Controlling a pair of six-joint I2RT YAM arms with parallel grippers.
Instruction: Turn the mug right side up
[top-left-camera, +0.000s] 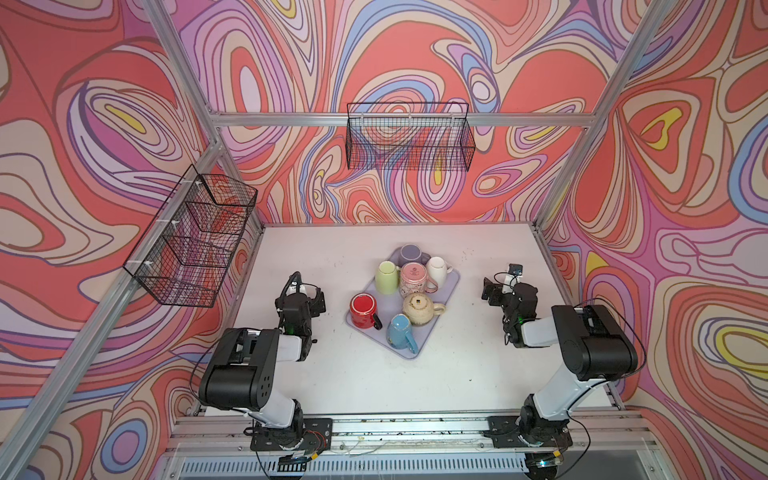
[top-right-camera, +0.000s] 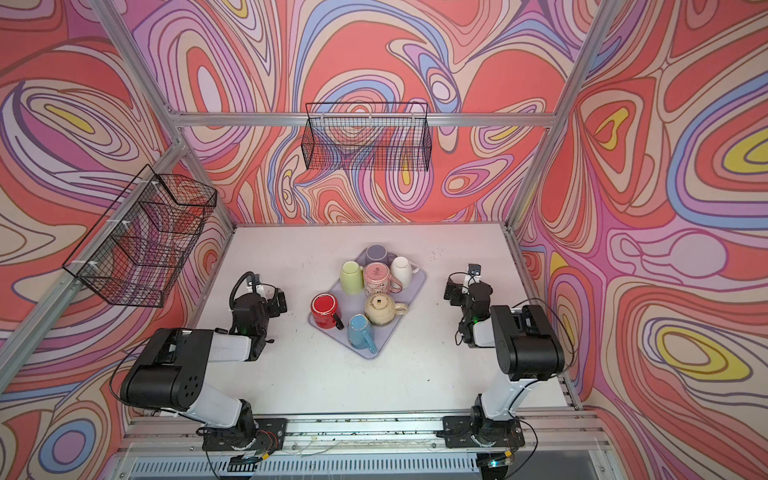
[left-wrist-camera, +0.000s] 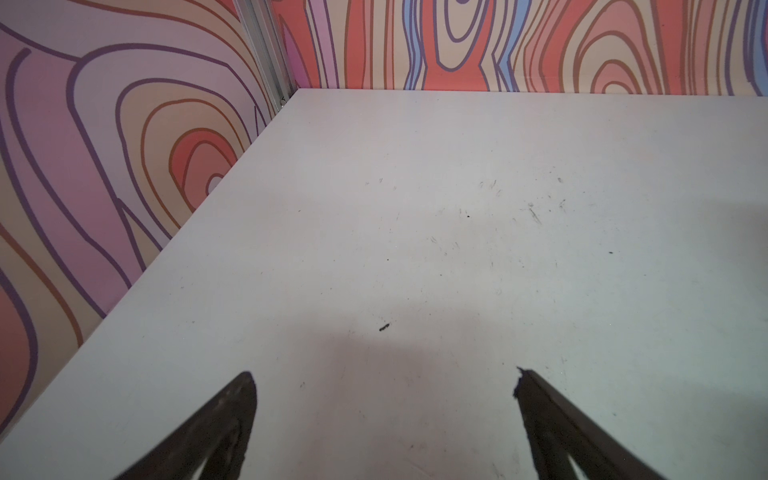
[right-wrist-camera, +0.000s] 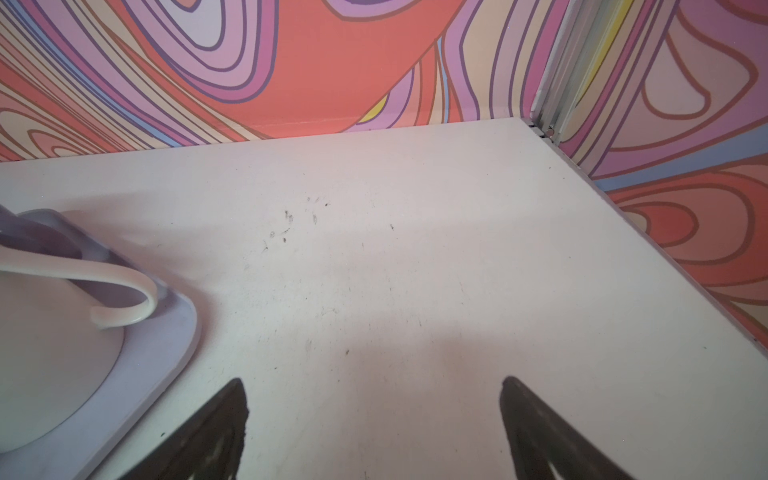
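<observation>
A lilac tray (top-left-camera: 449, 283) is set near the middle of the table (top-left-camera: 478, 374). Stood bottom-up on it are a purple mug (top-left-camera: 411, 253), green mug (top-left-camera: 387, 276), pink mug (top-left-camera: 413, 277) and white mug (top-left-camera: 437, 269) toward the back, and a red mug (top-left-camera: 363, 309), cream mug (top-left-camera: 419, 308) and blue mug (top-left-camera: 400, 328) toward the front. The left gripper (left-wrist-camera: 384, 376) is held wide open over bare table, left of the tray and apart from it. The right gripper (right-wrist-camera: 374, 380) is likewise spread wide, near the tray's right corner; nothing is gripped.
</observation>
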